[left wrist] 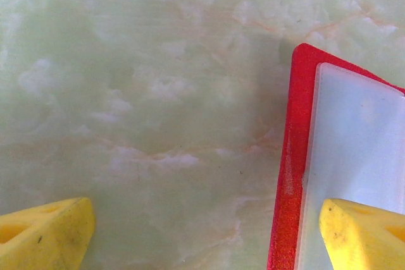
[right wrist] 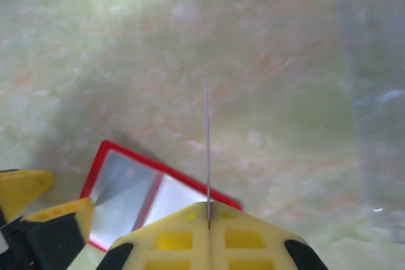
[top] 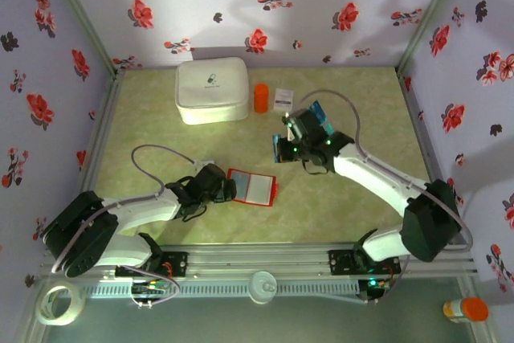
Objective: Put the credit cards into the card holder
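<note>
Right wrist: right gripper (right wrist: 209, 216) clamped on a credit card (right wrist: 207, 150), edge-on.
Held upright, likely for slotting; the card holder (right wrist: 126, 188) lies open below, the left gripper (left wrist: 202, 241) spread wide at its edge, apparently steadying it.

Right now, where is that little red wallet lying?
In the top view the red wallet lies open on the table near its middle, just to the right of the left gripper and well in front of the white zip case.
</note>
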{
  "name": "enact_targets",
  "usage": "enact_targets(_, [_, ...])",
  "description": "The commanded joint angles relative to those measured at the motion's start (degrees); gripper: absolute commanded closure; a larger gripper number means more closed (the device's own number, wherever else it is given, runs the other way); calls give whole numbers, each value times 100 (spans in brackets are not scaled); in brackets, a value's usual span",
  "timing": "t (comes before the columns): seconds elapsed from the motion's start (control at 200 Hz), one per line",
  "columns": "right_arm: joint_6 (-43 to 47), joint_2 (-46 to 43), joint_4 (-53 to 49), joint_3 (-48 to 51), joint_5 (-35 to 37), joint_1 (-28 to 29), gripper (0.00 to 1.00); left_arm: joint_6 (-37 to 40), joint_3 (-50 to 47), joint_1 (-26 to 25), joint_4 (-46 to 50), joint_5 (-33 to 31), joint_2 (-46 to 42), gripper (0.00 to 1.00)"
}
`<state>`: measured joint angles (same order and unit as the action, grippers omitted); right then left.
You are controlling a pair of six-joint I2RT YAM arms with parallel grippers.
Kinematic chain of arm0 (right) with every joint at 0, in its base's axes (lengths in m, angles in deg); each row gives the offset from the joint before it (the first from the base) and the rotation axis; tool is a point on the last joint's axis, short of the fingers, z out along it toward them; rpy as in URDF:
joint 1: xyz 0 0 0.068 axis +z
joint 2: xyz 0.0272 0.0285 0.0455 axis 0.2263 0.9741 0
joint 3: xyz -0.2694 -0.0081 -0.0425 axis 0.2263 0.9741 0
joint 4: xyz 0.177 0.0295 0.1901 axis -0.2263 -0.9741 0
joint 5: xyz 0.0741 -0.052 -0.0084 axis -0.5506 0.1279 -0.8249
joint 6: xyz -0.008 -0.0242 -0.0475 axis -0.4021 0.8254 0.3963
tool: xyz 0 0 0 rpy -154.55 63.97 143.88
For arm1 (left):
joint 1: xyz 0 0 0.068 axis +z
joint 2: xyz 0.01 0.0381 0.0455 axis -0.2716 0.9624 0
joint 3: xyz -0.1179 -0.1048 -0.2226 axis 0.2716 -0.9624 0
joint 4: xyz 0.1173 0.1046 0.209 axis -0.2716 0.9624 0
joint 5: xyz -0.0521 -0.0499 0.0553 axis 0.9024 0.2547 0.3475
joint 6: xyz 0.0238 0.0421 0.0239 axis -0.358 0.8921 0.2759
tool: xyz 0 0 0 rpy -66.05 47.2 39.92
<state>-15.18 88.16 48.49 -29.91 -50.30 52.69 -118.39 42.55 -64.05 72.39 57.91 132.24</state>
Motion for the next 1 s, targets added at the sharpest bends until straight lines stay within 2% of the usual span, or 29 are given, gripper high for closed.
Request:
enact_targets(0.0, [-1462,-255,1999,921,-514,215,100,175,86,-13,545,35,89,7])
enact_targets(0.17, [-2360,-543,3406,1999,27,649,100,382,302,-44,902,-145,183,7])
enact_targets(0.32, [-2691,-418,4314,2546,535,1097,100,475,509,-126,1232,-375,317,7])
enact_targets(0.44, [-2881,-185,4976,2843,737,1245,100,498,607,-207,1335,-463,432,7])
enact_targets(0.995, [-3183,771,6238,3258,1119,1557,100,358,826,-363,1608,-718,724,7])
